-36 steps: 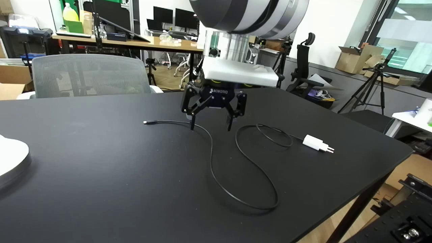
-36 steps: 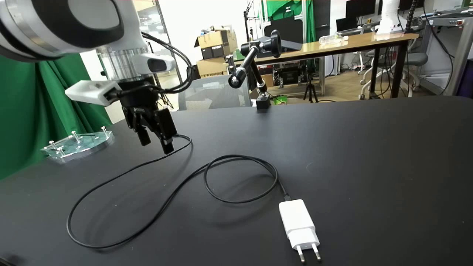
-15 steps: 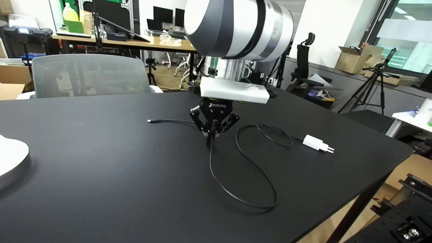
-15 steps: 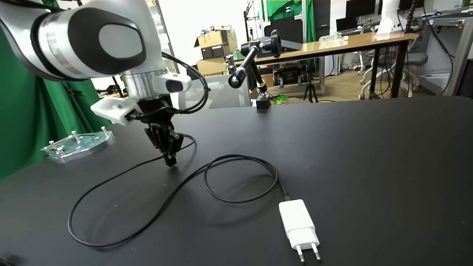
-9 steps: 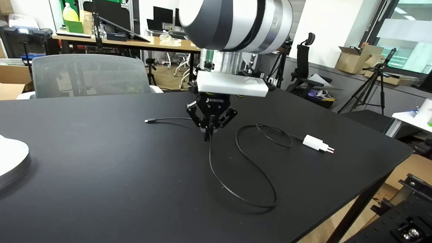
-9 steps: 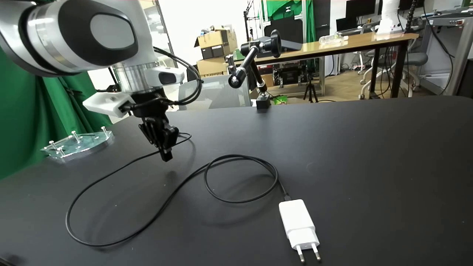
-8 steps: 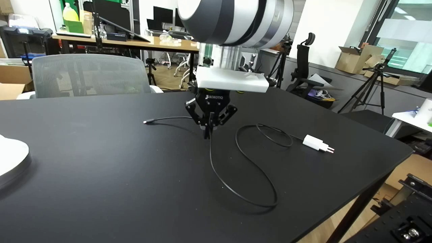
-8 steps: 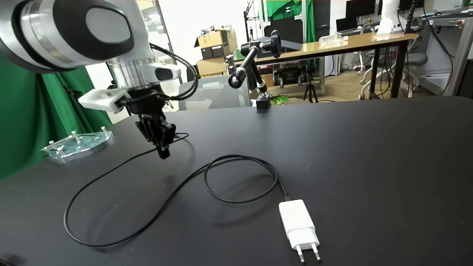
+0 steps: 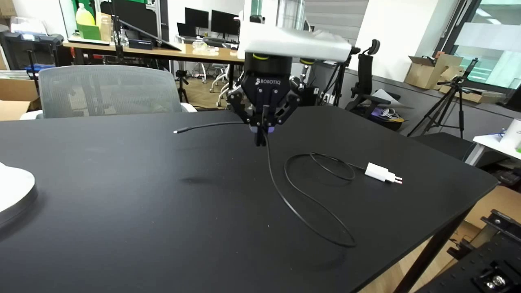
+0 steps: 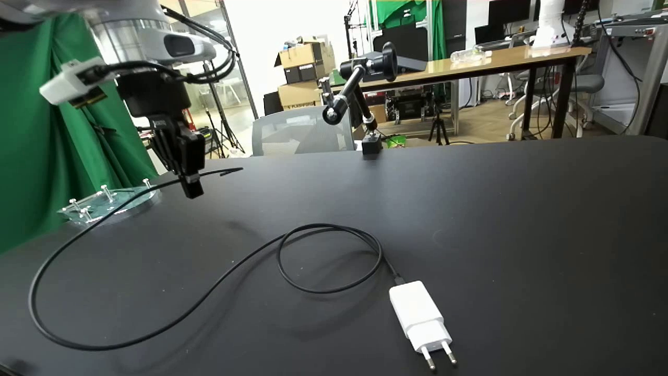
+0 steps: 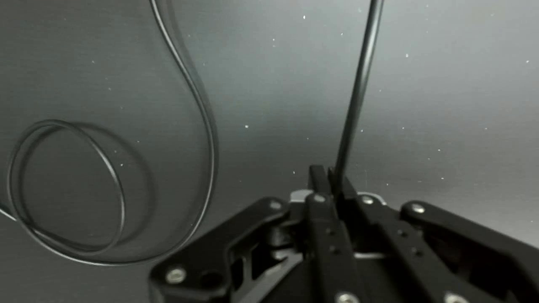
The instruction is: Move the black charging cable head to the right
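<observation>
The black charging cable head (image 9: 181, 130) is the slim plug with a pale tip at the cable's free end. It hangs in the air above the black table in both exterior views, pointing away from my gripper (image 9: 261, 140). My gripper is shut on the black cable (image 11: 363, 75) a short way back from that head. In the wrist view the cable runs up from between the fingertips (image 11: 318, 176); the head itself is out of that view. From the grip, the cable sweeps down in a wide curve and a small loop to a white charger plug (image 10: 420, 317) lying on the table.
A clear plate with metal bolts (image 10: 112, 203) lies near the table's left edge in the second exterior view, close behind the raised cable. A black clamp stand (image 10: 370, 141) is at the back edge. A white rounded object (image 9: 14, 189) sits at a table side. A mesh chair (image 9: 110, 91) is behind.
My gripper, open above the cable at first, has shut on it and risen, lifting the cable and its head off the table. The cable's big curve has shifted; the white plug has barely moved.
</observation>
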